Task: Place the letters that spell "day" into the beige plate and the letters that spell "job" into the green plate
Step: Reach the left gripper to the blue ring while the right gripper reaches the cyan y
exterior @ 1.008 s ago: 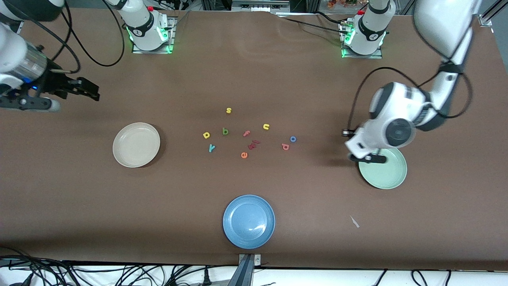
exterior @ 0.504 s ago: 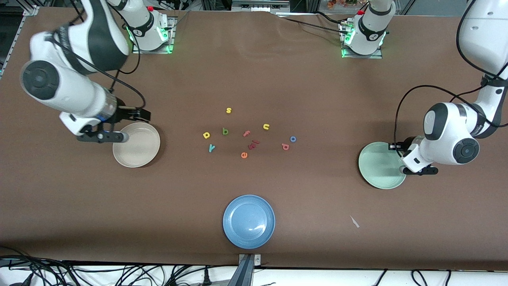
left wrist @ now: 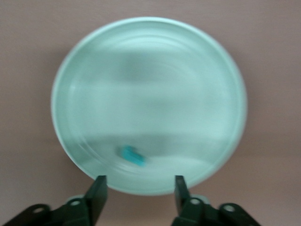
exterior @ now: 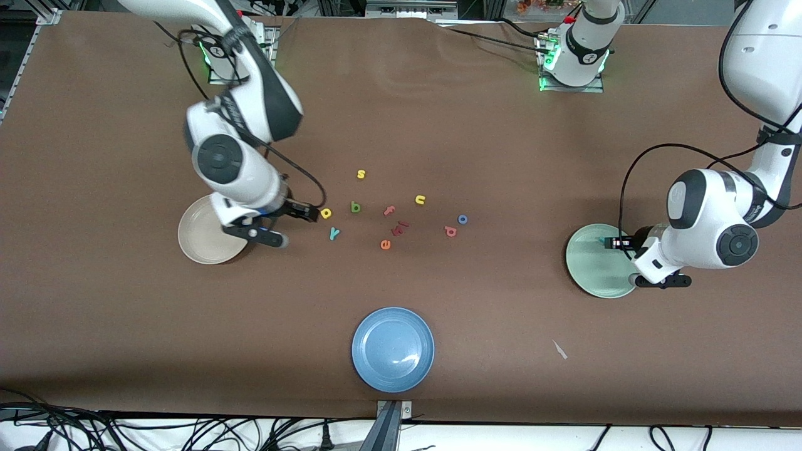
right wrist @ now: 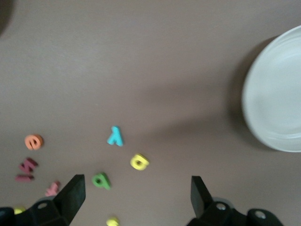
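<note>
Fingers spread on the left gripper (left wrist: 139, 190), hanging empty over the green plate (exterior: 589, 275); teal "j" (left wrist: 132, 156) lying inside it. Right gripper (right wrist: 136, 193) wide open too, over the yellow looped letter (exterior: 326, 213), just off the beige plate (exterior: 197, 241).

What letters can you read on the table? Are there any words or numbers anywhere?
"s": yellow letter s, on the table
"u": yellow letter u
"y": teal letter
"e": orange letter
"f": pink letter
"o": blue ring
Too turned or small to read: yellow loop, green letter, red letter, dark red bits.
Blurred: teal piece in the green plate.
No printed words or numbers.
</note>
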Tool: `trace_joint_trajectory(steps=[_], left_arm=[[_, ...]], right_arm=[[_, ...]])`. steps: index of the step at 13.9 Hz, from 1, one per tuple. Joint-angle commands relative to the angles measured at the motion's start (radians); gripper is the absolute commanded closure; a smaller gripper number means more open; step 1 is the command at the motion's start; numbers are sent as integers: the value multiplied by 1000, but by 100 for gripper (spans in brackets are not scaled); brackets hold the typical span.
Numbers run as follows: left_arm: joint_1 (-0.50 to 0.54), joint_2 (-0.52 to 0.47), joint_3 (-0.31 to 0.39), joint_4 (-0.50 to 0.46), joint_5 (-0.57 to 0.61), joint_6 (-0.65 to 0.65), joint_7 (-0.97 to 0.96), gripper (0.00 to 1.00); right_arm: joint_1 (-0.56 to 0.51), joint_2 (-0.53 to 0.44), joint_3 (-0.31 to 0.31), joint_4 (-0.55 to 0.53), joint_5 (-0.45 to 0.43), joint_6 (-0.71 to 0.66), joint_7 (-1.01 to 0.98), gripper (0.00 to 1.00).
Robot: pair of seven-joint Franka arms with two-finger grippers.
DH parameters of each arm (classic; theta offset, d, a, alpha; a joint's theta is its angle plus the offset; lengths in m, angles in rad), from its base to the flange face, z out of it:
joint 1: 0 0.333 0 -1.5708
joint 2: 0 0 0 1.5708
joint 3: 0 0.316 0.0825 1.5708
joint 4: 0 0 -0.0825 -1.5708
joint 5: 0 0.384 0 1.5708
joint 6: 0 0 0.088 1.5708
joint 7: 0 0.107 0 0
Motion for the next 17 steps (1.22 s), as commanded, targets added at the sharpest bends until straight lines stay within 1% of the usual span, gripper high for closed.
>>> trace_joint_trajectory(steps=[1,2,3,5,6,7,8,10,12,14,15,16,17], left_arm=[[-20,-37,-113,-1,-17,-62,-242,0],[-23,-33,-159,-1,-17,-59,-329,0],[-38,-28,-195,-3,-17,-54,-411,1],[-116,-22,-207,-4,-19,-13,-570,1],[-159,-7,-206,-9,-22,38,-668,1],[-187,13,-206,-12,-24,97,-768,2],[-201,34,-206,-14,-25,143,-850,5],[-247,74,-204,-17,-24,214,-988,6],[-285,105,-203,-46,-11,286,-1086,9],[-313,105,-200,-114,-10,404,-1142,11],[-324,105,-200,-130,-2,423,-1162,14],[-350,105,-198,-136,13,423,-1186,14],[-356,102,-198,-156,34,423,-1217,14]], right_arm=[[40,89,-7,19,-2,117,83,16],[69,115,-8,18,-4,156,97,27],[80,137,-8,19,-2,179,104,34],[87,177,-8,16,-7,231,109,34],[85,180,-10,16,-8,231,109,34],[85,188,-11,15,-8,233,109,34],[85,200,-14,16,-8,236,109,34],[83,215,-17,16,-31,239,111,34],[85,237,-17,11,-34,278,112,34],[85,241,-16,7,-34,296,111,34],[85,244,-16,5,-34,296,112,35],[85,246,-16,4,-36,296,111,38],[83,246,-16,-2,-36,299,111,42]])
